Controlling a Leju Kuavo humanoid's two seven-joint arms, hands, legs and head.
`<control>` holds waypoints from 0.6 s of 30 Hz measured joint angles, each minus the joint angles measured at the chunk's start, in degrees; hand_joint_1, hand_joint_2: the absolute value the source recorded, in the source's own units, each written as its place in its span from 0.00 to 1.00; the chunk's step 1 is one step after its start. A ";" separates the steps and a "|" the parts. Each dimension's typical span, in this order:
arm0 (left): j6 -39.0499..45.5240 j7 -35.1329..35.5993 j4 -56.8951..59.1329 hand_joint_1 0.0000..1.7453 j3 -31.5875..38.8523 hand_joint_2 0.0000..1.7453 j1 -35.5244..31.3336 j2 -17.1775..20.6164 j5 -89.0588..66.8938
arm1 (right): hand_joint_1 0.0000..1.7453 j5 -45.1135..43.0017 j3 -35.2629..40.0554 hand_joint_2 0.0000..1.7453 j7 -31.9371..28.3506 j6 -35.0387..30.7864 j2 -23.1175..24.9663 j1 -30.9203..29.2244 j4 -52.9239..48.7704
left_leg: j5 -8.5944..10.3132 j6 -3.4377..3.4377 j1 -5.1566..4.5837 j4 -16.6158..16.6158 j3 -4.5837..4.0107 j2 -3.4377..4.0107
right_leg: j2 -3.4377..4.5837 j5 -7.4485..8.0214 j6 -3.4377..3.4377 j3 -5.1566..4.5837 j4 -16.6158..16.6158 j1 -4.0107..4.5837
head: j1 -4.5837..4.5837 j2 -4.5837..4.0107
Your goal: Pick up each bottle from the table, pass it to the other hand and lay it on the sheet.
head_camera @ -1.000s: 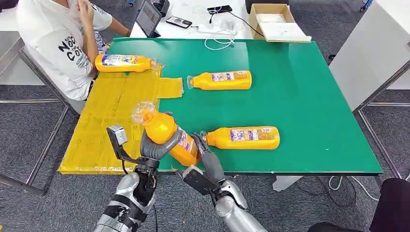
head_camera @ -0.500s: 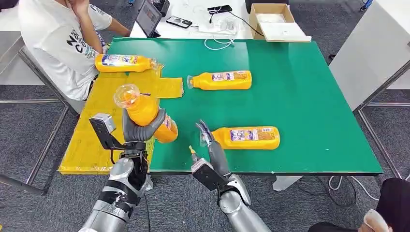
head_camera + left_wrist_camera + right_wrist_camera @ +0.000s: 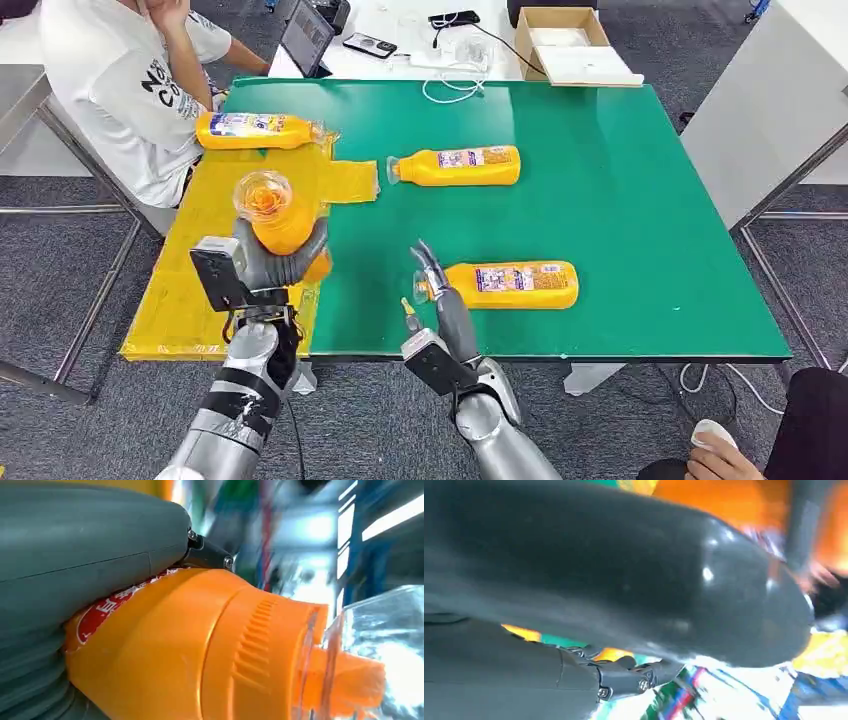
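**Bottle in left hand, above the sheet**

Held bottle [image 3: 276, 222]: orange, clear cap toward the camera, raised over the near part of the yellow sheet [image 3: 205, 270]. The left hand [image 3: 268, 265] grips it round the body; in the left wrist view the grey thumb lies across the label and the ribbed orange shoulder meets the clear cap.

Right hand [image 3: 432, 290]: holds nothing, fingers spread and pointing away from the robot, over the near edge of the green tabletop [image 3: 640, 200], over the near bottle's cap and neck.

Near bottle [image 3: 512, 284]: on its side on the tabletop, cap to the left, under the right hand.

Middle bottle [image 3: 456, 165]: on its side farther back on the green, cap to the left, just right of the sheet's far corner.

Far bottle [image 3: 255, 130]: on its side at the sheet's far edge, cap to the right.

Person [image 3: 110, 80]: seated at the far left corner, white printed shirt.

Cardboard box [image 3: 565, 40]: beyond the tabletop's far edge, on a white desk with a phone [image 3: 369, 45] and cables.
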 measured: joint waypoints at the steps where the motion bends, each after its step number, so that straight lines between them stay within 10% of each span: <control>1: 3.92 -0.02 1.02 1.00 0.24 1.00 -1.06 0.56 -4.46 | 0.00 -0.74 -0.13 0.00 -0.32 -2.53 0.02 0.38 -1.65 | 0.00 0.00 0.00 0.00 0.00 -0.03 | -0.02 0.00 0.00 0.01 0.00 0.00 | -0.02 0.00; 3: 10.31 0.72 4.36 1.00 0.74 1.00 -3.25 1.50 -13.35 | 0.00 -2.36 -0.19 0.00 -0.52 -6.95 0.02 1.00 -5.12 | 0.00 0.00 0.00 0.00 0.00 -0.01 | -0.01 0.00 0.00 0.02 0.02 0.01 | -0.02 0.00; 4: 12.07 1.46 6.17 1.00 1.39 1.00 -4.22 1.94 -18.44 | 0.00 -2.92 -0.24 1.00 -0.56 -8.47 0.02 1.25 -6.68 | 0.00 0.00 0.00 0.00 0.01 -0.01 | 0.00 0.00 0.00 0.02 0.02 0.01 | 0.00 0.00; 11: 13.45 21.01 17.80 1.00 11.62 1.00 -8.39 5.78 -72.68 | 0.00 -8.32 -0.15 1.00 -0.72 -14.96 -0.22 2.94 -16.38 | 0.00 -0.01 0.00 0.00 0.04 0.16 | 0.07 0.01 -0.01 0.00 0.03 0.01 | 0.02 0.00; 18: 13.58 25.64 25.31 1.00 13.20 1.00 -9.80 9.77 -78.30 | 0.00 -8.94 -0.13 1.00 -0.72 -14.35 -0.59 3.05 -18.38 | 0.02 -0.03 0.03 0.00 0.00 0.17 | 0.05 -0.01 -0.04 -0.03 0.05 0.05 | 0.00 0.00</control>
